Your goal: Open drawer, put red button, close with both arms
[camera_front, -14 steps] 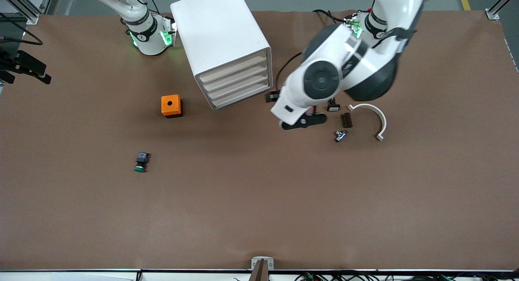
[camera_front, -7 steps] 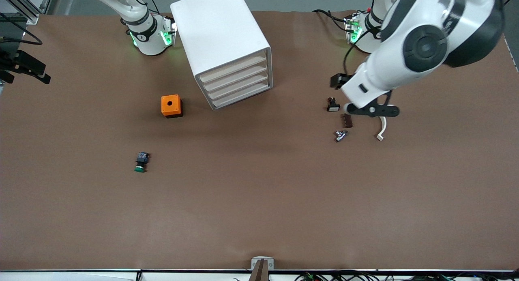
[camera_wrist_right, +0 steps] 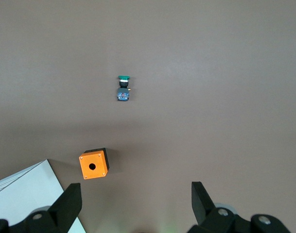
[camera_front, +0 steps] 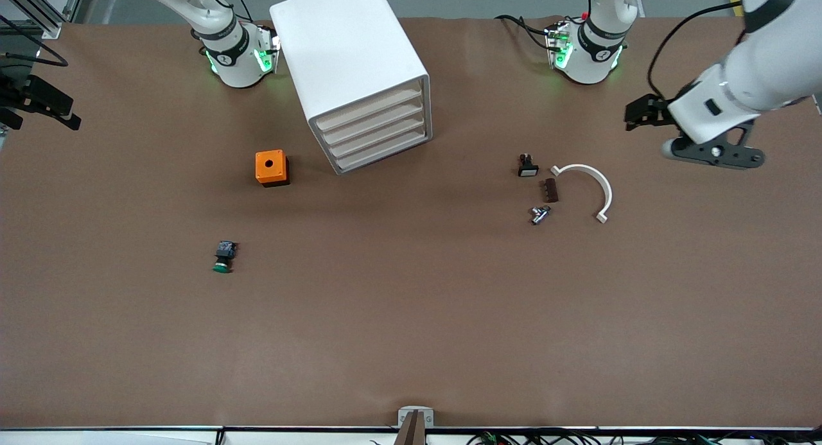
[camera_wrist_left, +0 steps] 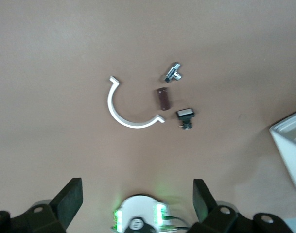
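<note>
The white drawer cabinet [camera_front: 359,79] stands near the right arm's base, with all its drawers shut. No red button shows in any view. My left gripper [camera_front: 713,155] is open and empty, up over bare table at the left arm's end; in the left wrist view [camera_wrist_left: 136,204] its fingers stand wide apart above the left arm's base. My right gripper [camera_wrist_right: 136,204] is open and empty, high over the table at the right arm's end. It is at the edge of the front view.
An orange box with a hole [camera_front: 271,167] sits beside the cabinet. A green-capped button [camera_front: 223,257] lies nearer the camera. A white curved piece [camera_front: 604,182], a white-capped black part [camera_front: 527,167], a brown block [camera_front: 549,190] and a metal fitting [camera_front: 539,214] lie together.
The left arm has swung from in front of the cabinet out toward the left arm's end of the table, uncovering the small parts. The drawers stay shut.
</note>
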